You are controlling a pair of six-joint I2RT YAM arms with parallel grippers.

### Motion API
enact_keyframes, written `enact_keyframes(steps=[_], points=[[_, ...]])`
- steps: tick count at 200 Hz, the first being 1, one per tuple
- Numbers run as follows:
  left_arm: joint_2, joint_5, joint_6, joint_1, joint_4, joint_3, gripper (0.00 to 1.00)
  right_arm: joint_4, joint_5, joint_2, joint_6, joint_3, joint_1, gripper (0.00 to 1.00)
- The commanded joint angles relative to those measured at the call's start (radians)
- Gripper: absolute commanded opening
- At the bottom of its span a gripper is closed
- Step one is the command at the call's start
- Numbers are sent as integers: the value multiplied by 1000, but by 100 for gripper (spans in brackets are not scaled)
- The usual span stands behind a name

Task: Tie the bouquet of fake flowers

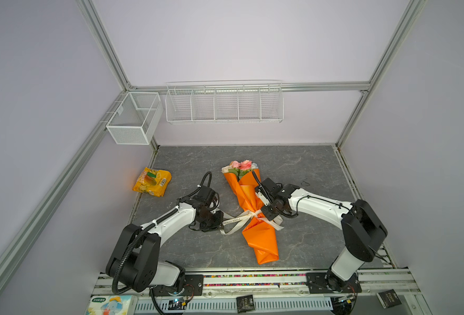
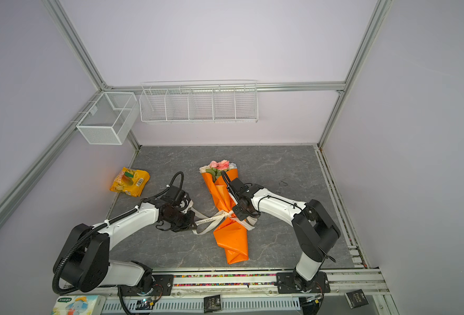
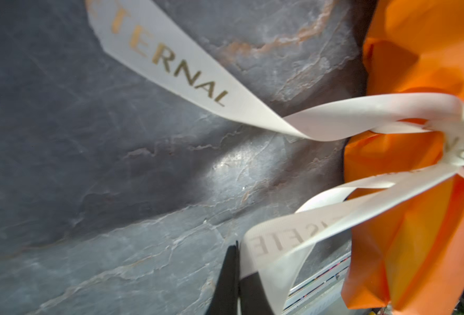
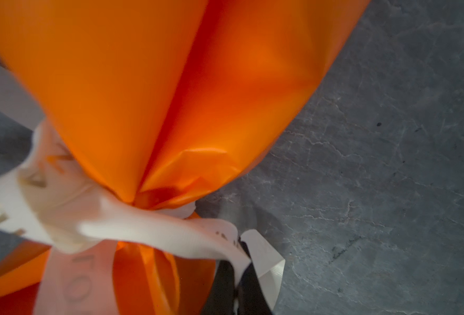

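**Ana:** Starting at the front, what did each gripper have?

**Ben:** The left gripper (image 3: 237, 268) was clamped on one tail of the ribbon (image 1: 236, 220). The right gripper (image 4: 237, 275) was pinched shut on another strand, just beside the knot. Both sat low over the table (image 1: 307, 163).

**Ana:** And the bouquet?

**Ben:** The bouquet (image 1: 261, 240) lay flat between the two arms, near the middle of the table. Its wrapped end pointed to the front and its flowers to the back wall. The ribbon was cinched round its narrow waist, and a slack loop lay on the table on the left side.

**Ana:** What could have gone wrong from there?

**Ben:** The ribbon looked smooth, and the right gripper seemed to hold only a short bit near the strand's end. A sharp tug could have slid it out and left the knot loose. If one arm pulled harder than the other, I'd expect the light bouquet to drag or roll instead of the knot tightening. The right gripper was also close enough to the orange paper to crease or tear it.

**Ana:** Anything in the way further back?

**Ben:** No. The yellow snack bag (image 1: 151, 182) lay well apart at the left rear, and the wire baskets (image 1: 224, 105) hung on the back and left walls.
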Motion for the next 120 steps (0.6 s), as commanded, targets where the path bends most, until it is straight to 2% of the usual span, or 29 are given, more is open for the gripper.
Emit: enact_keyframes(steps=[1, 27, 42, 57, 73, 100, 120], points=[[31, 1, -53, 5, 37, -45, 0, -22, 34, 13, 53, -12, -29, 6], [64, -9, -44, 3, 36, -45, 0, -18, 41, 18, 65, -17, -45, 6], [53, 33, -41, 2, 76, -59, 0, -7, 28, 18, 66, -24, -46, 6], [53, -66, -21, 3, 10, -36, 0, -16, 34, 30, 70, -20, -50, 6], [59, -44, -28, 5, 33, -31, 0, -18, 45, 44, 78, -19, -51, 6], [73, -123, -17, 5, -20, -10, 0, -30, 82, 45, 114, -23, -68, 6], [87, -122, -6, 5, -21, 1, 0, -4, 24, 32, 120, -37, -94, 6]])
